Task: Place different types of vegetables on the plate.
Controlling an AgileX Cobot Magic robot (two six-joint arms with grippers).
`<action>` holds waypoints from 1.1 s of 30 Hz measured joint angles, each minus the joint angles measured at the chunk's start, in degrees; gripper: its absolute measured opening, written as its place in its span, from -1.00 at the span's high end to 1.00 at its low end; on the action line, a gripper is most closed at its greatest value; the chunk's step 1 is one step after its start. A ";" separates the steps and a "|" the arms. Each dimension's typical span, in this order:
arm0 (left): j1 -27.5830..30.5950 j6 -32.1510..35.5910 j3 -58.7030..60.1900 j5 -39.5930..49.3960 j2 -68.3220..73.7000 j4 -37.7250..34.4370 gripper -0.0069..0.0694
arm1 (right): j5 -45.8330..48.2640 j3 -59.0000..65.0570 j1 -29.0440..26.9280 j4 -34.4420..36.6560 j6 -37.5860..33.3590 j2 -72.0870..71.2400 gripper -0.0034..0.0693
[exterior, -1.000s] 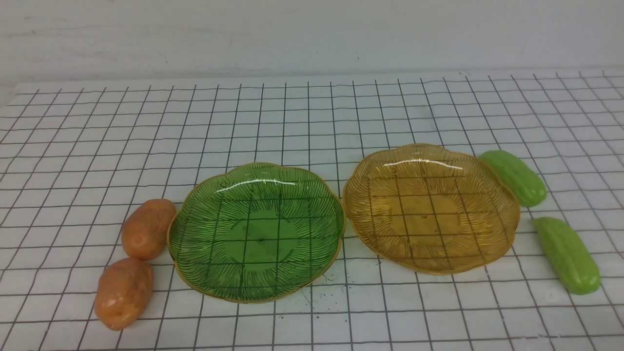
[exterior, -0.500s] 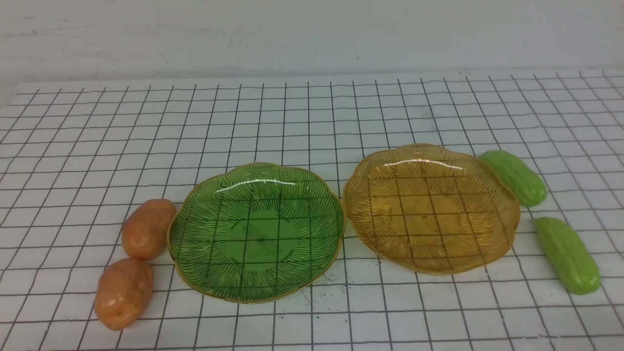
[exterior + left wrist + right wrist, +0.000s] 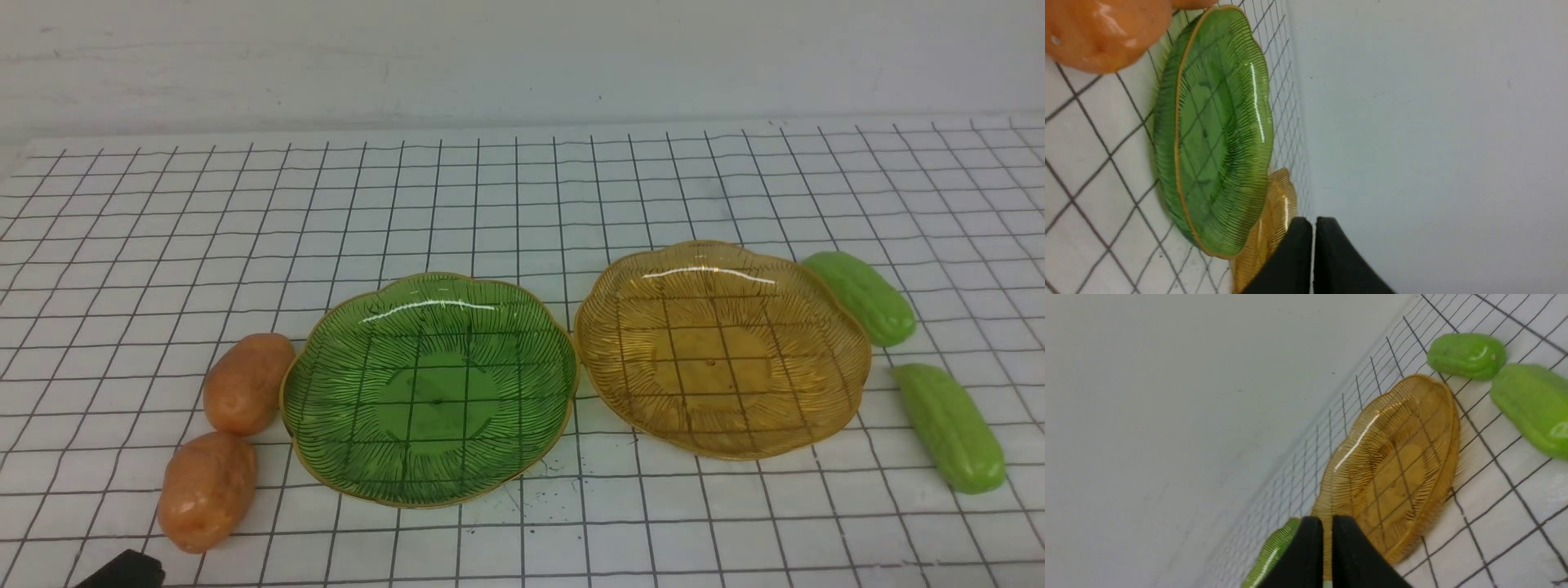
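At near-left edge, cropped left gripper [image 3: 124,570]

Bright light, glare streaks, perhaps soft close-ups.

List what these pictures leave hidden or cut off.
- Front view: the left arm is only a dark corner at the bottom edge.
- Left wrist view: potato cropped by the top edge; amber plate mostly behind the green plate.
- Right wrist view: near cucumber cropped by the right edge.
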 joint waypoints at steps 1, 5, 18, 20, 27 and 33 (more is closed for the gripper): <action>0.00 1.44 0.00 -1.13 0.00 -0.69 0.84 | -0.67 0.00 0.00 0.83 0.00 0.00 0.83; 0.00 6.62 -0.22 -4.26 0.00 -3.49 0.84 | -1.82 0.00 0.00 2.31 -0.81 0.00 0.83; 0.00 46.23 -24.49 16.50 21.47 0.41 0.84 | 4.78 -20.48 0.00 -6.12 -26.44 13.20 0.83; 0.00 47.32 -26.29 24.11 31.01 5.28 0.84 | 11.47 -24.37 0.00 -11.34 -25.75 22.39 0.83; 0.00 54.34 -33.73 31.30 56.05 22.22 0.84 | 22.58 -35.46 0.00 -34.89 -14.11 49.30 0.83; 0.00 54.64 -37.88 31.69 65.58 22.11 0.84 | 24.48 -43.95 0.00 -51.52 1.79 65.09 0.73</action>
